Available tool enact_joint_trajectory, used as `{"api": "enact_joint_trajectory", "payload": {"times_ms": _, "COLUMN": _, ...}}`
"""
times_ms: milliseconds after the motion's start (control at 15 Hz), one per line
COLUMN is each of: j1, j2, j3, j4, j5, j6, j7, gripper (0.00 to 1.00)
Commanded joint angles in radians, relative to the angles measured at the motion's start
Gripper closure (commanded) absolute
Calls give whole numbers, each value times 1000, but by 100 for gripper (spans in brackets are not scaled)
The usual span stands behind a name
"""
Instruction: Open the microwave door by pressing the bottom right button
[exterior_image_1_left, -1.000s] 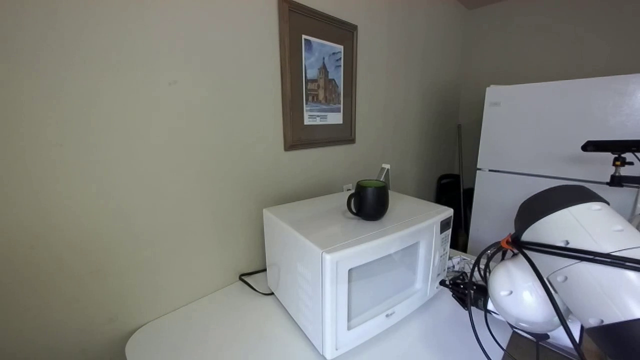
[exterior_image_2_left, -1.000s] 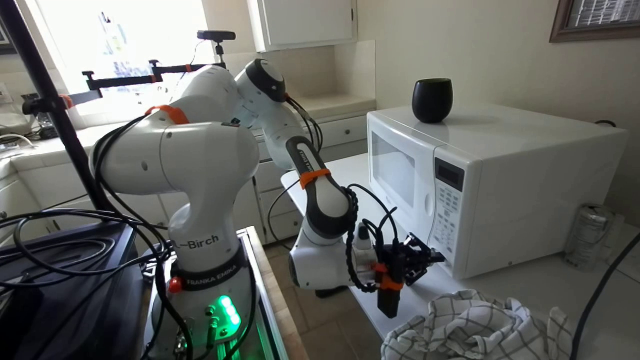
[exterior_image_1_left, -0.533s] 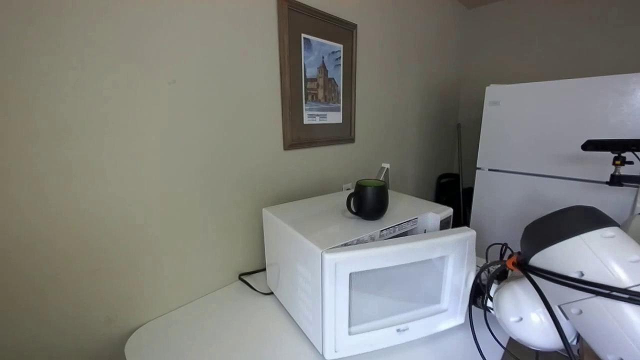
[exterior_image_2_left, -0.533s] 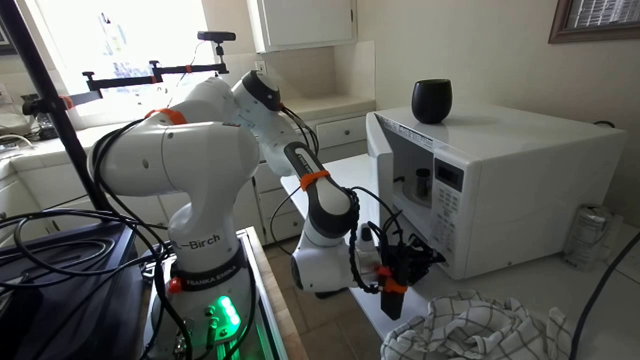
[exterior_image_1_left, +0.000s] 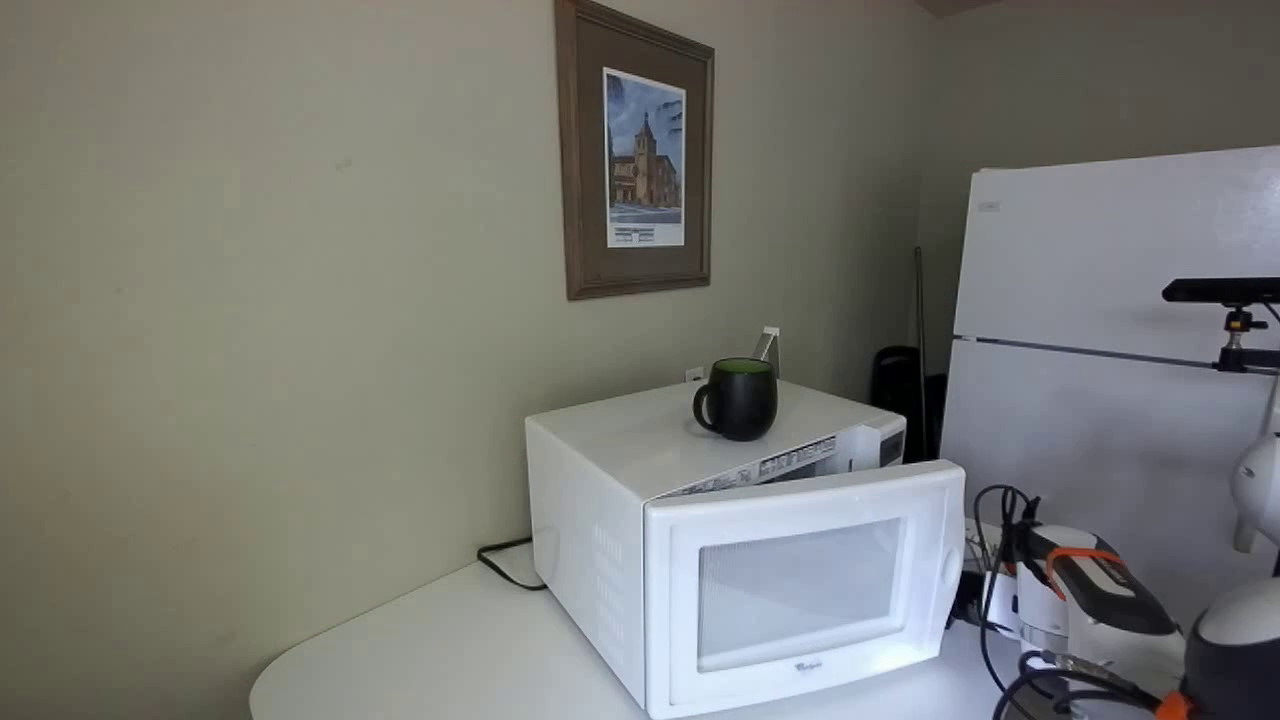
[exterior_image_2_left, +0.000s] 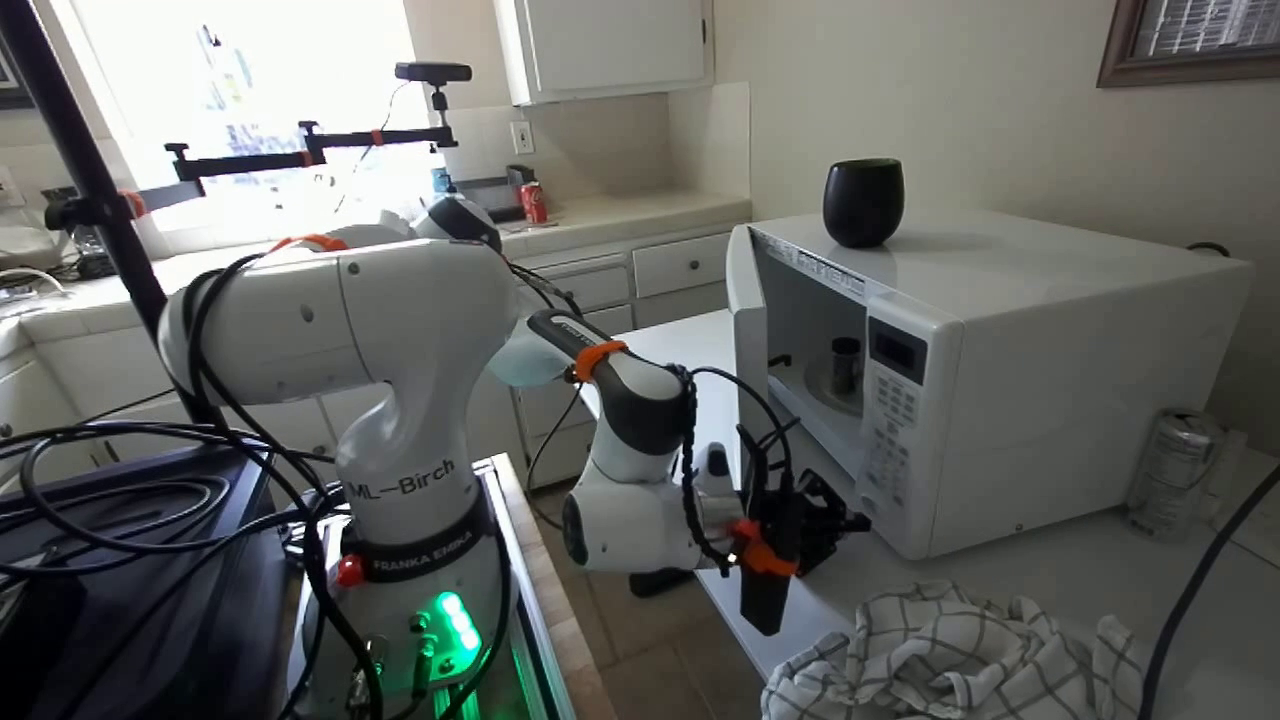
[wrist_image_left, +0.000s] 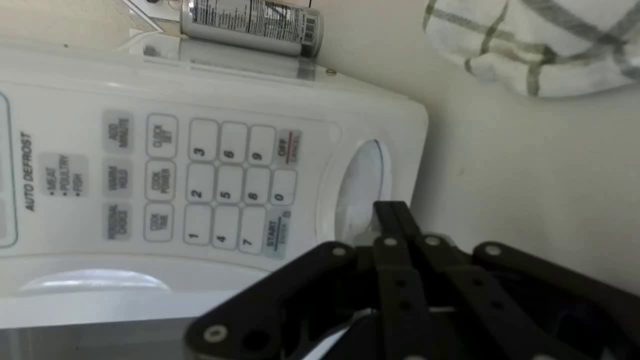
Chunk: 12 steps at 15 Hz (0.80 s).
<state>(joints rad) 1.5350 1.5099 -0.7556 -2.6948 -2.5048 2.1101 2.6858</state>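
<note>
Gripper (wrist_image_left: 395, 206) closed, fingertips (wrist_image_left: 384, 215) together, overlapping the rim of the big oval btn (wrist_image_left: 359, 185) in the wrist view; contact can't be told. Ctrl panel (wrist_image_left: 181, 200) lies sideways there, btm end to frame right, legible only in this view: AUTO DEFROST, MEAT/POULTRY/FISH, ADD MINUTE, WARM HOLD, PERSONAL CHOICE, CLOCK SET, COOK POWER, COOK TIME, 0–9, OFF/CANCEL, START/ENTER. Arm (exterior_image_2_left: 430, 320), in an exterior view: base reads ML-Birch, FRANKA EMIKA. Checked cloth (exterior_image_2_left: 960, 650) crumpled on the bench (exterior_image_2_left: 1050, 560), nr the gripper. Microwave (exterior_image_2_left: 990, 385) on the bench too, upright, front & ctrl panel facing the arm, long axis level. Microwave door (exterior_image_1_left: 800, 590) ajar in both exterior views: hinged at the end away from the panel, free edge out arm-side; long axis level, logo too blurred to be sure of. In an exterior view the inside shows: dark jar (exterior_image_2_left: 846, 365) on a round plate (exterior_image_2_left: 822, 385). Silver can (wrist_image_left: 250, 25) just beside the microwave; wrist view gets its barcode, fine print unreadable. Black mug (exterior_image_1_left: 740, 400) upright on top of the microwave; handle (exterior_image_1_left: 701, 408) shows in an exterior view. Further back: fridge (exterior_image_1_left: 1110, 400), framed pic (exterior_image_1_left: 640, 150) of a towered bldg on the wall (exterior_image_1_left: 300, 250), red can (exterior_image_2_left: 533, 202) on the back counter (exterior_image_2_left: 650, 208).
</note>
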Motion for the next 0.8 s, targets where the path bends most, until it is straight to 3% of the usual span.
{"api": "enact_joint_trajectory", "payload": {"times_ms": 0, "j1": 62, "j2": -3, "j3": 102, "j4": -74, "j5": -24, "j6": -24, "j7": 20, "gripper": 100}}
{"api": "enact_joint_trajectory", "payload": {"times_ms": 67, "j1": 30, "j2": -9, "j3": 113, "j4": -47, "j5": -22, "j6": -17, "j7": -31, "gripper": 100}}
{"api": "enact_joint_trajectory", "payload": {"times_ms": 733, "j1": 55, "j2": -14, "j3": 179, "j4": -112, "j5": -24, "j6": -34, "j7": -76, "gripper": 100}}
